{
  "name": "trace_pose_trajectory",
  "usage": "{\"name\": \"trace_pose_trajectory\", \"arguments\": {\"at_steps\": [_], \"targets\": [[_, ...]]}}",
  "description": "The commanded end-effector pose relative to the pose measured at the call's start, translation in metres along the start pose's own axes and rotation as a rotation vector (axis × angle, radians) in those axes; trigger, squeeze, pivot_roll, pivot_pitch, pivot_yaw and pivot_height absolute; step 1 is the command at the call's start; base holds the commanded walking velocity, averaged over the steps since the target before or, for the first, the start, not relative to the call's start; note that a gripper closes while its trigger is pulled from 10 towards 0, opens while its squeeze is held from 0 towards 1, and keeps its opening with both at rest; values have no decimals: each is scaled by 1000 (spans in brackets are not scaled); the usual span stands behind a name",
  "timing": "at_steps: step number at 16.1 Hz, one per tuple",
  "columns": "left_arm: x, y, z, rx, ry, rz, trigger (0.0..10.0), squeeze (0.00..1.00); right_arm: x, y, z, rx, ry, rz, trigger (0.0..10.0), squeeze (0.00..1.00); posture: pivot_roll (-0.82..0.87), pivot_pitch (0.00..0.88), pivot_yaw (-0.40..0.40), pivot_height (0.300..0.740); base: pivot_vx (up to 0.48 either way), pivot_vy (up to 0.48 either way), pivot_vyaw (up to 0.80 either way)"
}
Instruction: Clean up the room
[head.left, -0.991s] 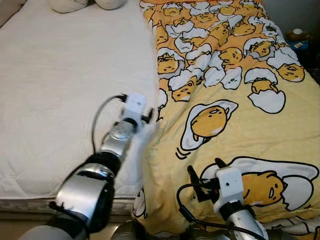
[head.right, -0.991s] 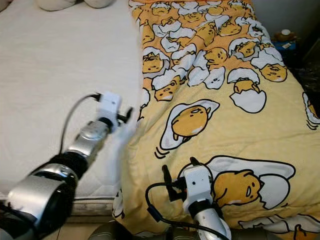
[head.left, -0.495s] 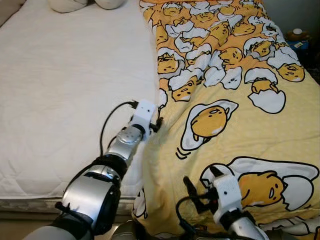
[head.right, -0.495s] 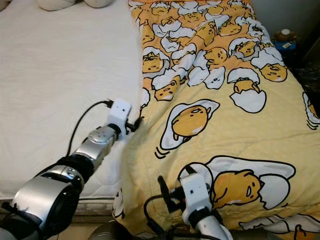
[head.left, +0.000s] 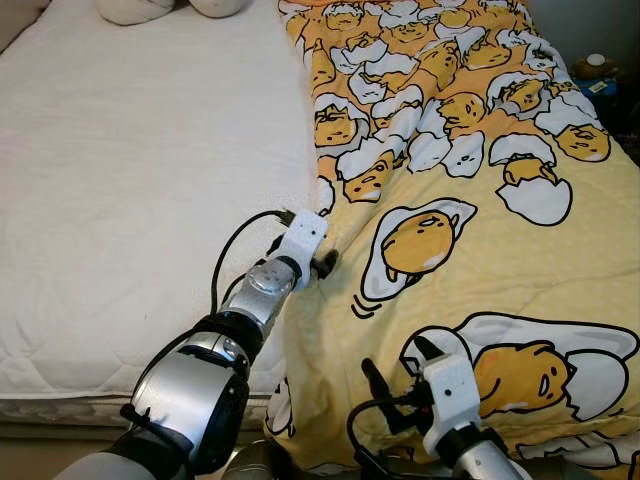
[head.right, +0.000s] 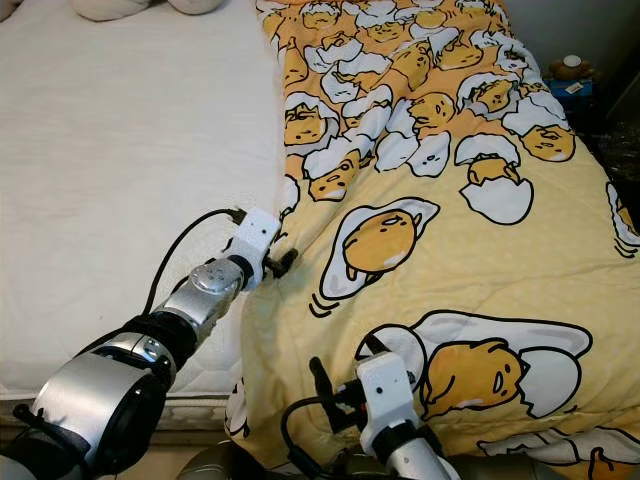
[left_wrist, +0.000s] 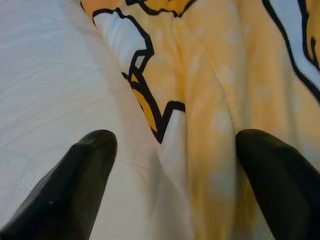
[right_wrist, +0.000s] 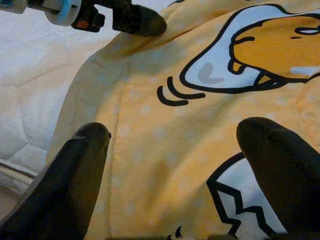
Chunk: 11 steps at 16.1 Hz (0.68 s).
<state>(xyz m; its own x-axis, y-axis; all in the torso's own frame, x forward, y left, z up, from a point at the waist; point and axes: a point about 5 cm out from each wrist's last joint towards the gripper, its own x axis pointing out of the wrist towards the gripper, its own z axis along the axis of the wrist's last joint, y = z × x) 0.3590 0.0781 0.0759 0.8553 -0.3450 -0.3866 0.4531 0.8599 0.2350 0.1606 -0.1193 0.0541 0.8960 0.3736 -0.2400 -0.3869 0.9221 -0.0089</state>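
My left pincer (left_wrist: 172, 165) spread apart astride the edge of the yellow egg-print cotton blanket (head.left: 470, 190) at the white quilted mattress (head.left: 130, 170), my right pincer (right_wrist: 175, 165) apart at five o'clock above the blanket

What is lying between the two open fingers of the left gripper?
In the left wrist view, the folded edge of the yellow blanket lies between the left gripper fingers, on the white mattress.
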Motion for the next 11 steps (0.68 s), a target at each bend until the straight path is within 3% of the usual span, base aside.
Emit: {"name": "trace_pose_trajectory", "arguments": {"at_steps": [1, 3, 4, 7, 8, 11], "targets": [[-2, -2, -12, 10, 54, -7, 10000, 1000, -1, 3, 1, 0, 9, 16, 10000, 0, -169, 143, 61, 740, 0, 0, 0], [-2, -7, -19, -75, 100, -31, 10000, 1000, 0, 3, 0, -2, 11, 24, 10000, 0, -169, 129, 57, 740, 0, 0, 0], [-3, -10, -24, -140, 128, -52, 10000, 0, 0, 3, 0, -3, 11, 25, 10000, 0, -169, 129, 57, 740, 0, 0, 0], [-6, -23, -40, -433, 216, -87, 10000, 0, 2, 2, -1, -5, 13, 28, 10000, 0, -171, 114, 55, 740, 0, 0, 0], [-7, -24, -43, -470, 213, -91, 0, 0, 3, 2, -1, -5, 13, 29, 10000, 0, -173, 109, 55, 740, 0, 0, 0], [-7, -22, -40, -352, 172, -95, 0, 0, 3, 2, 0, -3, 12, 30, 10000, 0, -175, 108, 55, 740, 0, 0, 0]]}}
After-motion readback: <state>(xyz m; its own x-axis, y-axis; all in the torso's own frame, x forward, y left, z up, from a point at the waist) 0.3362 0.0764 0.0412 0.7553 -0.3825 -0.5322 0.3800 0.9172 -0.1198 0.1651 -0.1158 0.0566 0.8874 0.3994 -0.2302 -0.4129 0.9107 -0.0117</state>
